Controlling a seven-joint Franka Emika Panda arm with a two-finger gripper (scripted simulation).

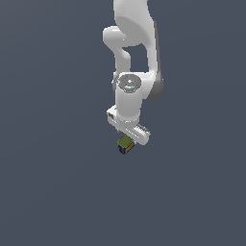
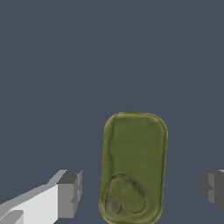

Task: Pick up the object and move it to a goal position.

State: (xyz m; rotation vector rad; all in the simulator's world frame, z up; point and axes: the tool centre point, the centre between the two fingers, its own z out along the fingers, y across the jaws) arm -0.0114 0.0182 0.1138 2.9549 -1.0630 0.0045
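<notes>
Wrist view, nearest first: two grey finger pads (image 2: pixel 70 194) flank the frame, one on each side, well apart. The end effector (image 2: pixel 142 190) stands wide, with clear gaps between each pad and the object (image 2: pixel 133 168). No contact visible.

The object lies between the fingers, closer to the one on the white link than to the other, so slightly off centre. Its long axis runs across the line joining the pads; the fingers would close on its narrow width. Judgement: the pose suits a grasp, and lowering the open gripper is the step in hand.

Shape: rounded-corner boxy block, olive-green mottled top, with a raised oval outline near one end. Matte, rigid-looking.

Exterior view: the white arm (image 1: pixel 129 91) reaches straight down; the block shows just under the end effector, navy sides, yellow mark. Beyond it, plain slate-grey surface (image 1: pixel 53 192), featureless. Height above it is unclear. No goal marker visible.
</notes>
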